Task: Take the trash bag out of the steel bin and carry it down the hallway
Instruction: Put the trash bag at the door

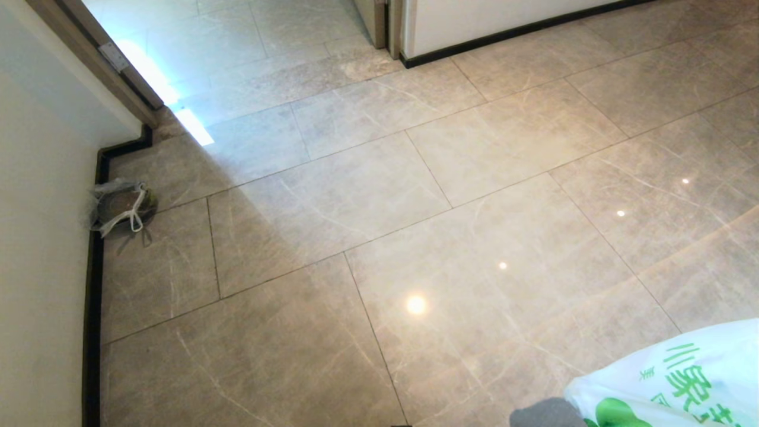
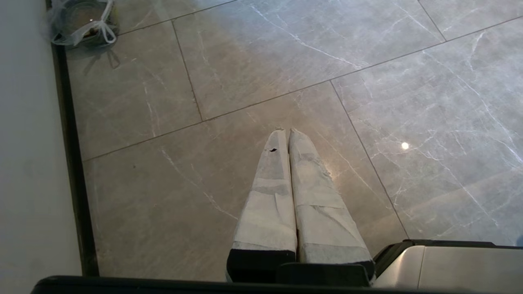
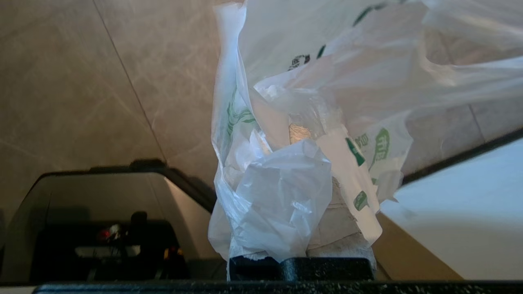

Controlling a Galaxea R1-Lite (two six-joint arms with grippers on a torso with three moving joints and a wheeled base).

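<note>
Floor: large glossy beige-grey marbled tiles (image 1: 379, 196) of the hallway, ceiling lights mirrored as bright spots, pale daylight streak by the doorway at the far left.
Walls: white wall (image 1: 35, 249) along the left with a dark baseboard (image 1: 92, 308); second white wall with dark baseboard at the far side; wooden door frame (image 1: 89, 59) at the far left corner.
Trash bag: thin white plastic carrier bag (image 3: 310, 122) with green characters and green print, crumpled and bunched over the right gripper, hanging off the floor; a corner of it at the near right edge of the head view (image 1: 682, 379).
Right gripper: (image 3: 302, 228) clenched on the gathered plastic of the trash bag, fingers mostly wrapped by it.
Left gripper: (image 2: 288, 132) padded fingers pressed together, nothing between them, pointing down over bare tile, well apart from the bag.
By the left wall: small greyish see-through bag (image 1: 121, 204) with a white tie, resting on the floor against the baseboard.
Robot base: grey edge (image 2: 449, 261) beside the left gripper.
</note>
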